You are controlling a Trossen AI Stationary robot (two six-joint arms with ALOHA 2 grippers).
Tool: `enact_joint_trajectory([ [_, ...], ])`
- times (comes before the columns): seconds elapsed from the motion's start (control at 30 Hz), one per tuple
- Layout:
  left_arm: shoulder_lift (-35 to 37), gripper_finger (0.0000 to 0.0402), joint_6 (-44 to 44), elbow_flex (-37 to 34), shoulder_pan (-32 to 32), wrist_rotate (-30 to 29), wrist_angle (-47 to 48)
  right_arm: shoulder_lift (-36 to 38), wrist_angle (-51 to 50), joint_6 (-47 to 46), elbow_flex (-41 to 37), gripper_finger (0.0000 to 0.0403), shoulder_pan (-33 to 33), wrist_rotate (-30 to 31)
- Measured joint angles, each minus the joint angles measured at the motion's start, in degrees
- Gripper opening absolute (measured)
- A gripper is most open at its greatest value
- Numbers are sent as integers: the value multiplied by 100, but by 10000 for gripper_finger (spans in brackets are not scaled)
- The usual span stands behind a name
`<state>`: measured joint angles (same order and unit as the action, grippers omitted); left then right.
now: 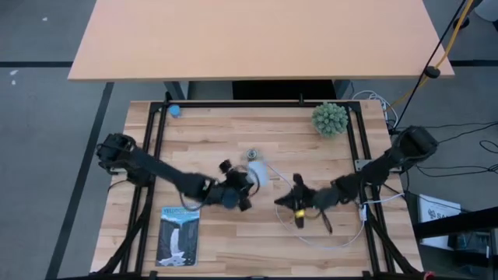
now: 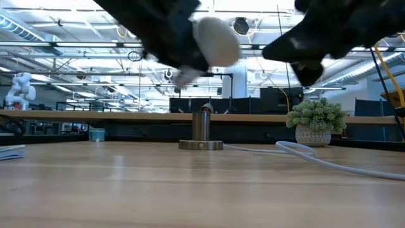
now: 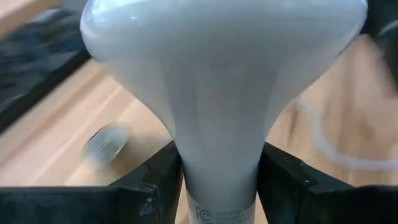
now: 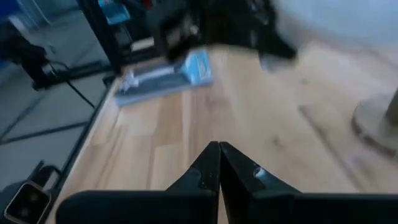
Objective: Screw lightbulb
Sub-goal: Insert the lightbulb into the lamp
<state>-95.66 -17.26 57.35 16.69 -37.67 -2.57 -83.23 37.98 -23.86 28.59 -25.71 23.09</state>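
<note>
- The left end effector [image 1: 237, 189] clamps the lightbulb [image 1: 258, 173] by its narrow neck, at the centre of the high view, globe pointing away from the wrist; held up off the table [image 1: 233, 249], probably so the screw base can be lined up.
- The socket [image 2: 201, 130] stands just beside it, upper centre, white cord [image 2: 316, 158] trailing right.
- The right end effector [image 4: 219, 163], fingers pressed together and empty, hovers right of centre, near the cord.
- Potted plant [image 1: 330, 118] upper right, blue card [image 1: 178, 235] lower left, both well apart.
</note>
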Motion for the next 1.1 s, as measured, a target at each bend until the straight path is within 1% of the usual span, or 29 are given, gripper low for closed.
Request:
enact_joint_trajectory([
  [0.1, 0, 174, 860, -268, -761, 1427, -1693, 178, 162, 309, -262, 0, 557, -462],
  [0.23, 2, 174, 1716, -283, -1598, 2827, -2878, 279, 151, 628, -399, 0, 1068, -950],
  [0.3, 2, 174, 2019, -285, -1950, 3620, -3336, 279, 155, 709, -404, 0, 1224, -1160],
  [0.37, 9, 174, 2018, -285, -2252, 4281, -3502, 275, 172, 714, -406, 0, 1318, -1367],
  [0.47, 7, 174, 1686, -352, -2538, 4842, -3472, 270, 178, 505, -406, 0, 1370, -1616],
  [0.57, 7, 174, 1200, -534, -2514, 5005, -3531, 278, 184, 88, -406, 0, 1323, -1622],
  [0.63, 4, 174, 1010, -685, -2350, 5075, -3700, 289, 195, -89, -406, 0, 1323, -1610],
  [0.67, 4, 174, 1010, -746, -2244, 5005, -3806, 297, 196, -97, -406, 0, 1324, -1606],
  [0.77, 4, 174, 1127, -925, -1979, 4380, -4188, 357, 207, 66, -406, 0, 1349, -1598],
  [0.83, 4, 174, 1219, -1076, -1951, 4064, -4569, 410, 194, 204, -406, 0, 1365, -1598],
  [0.93, 7, 174, 1168, -1411, -2196, 3957, -5314, 504, 136, 403, -406, 0, 1457, -1596],
  [1.1, 1, 174, 838, -2108, -2770, 4220, -6248, 684, -172, 446, -406, 0, 1884, -1597],
])
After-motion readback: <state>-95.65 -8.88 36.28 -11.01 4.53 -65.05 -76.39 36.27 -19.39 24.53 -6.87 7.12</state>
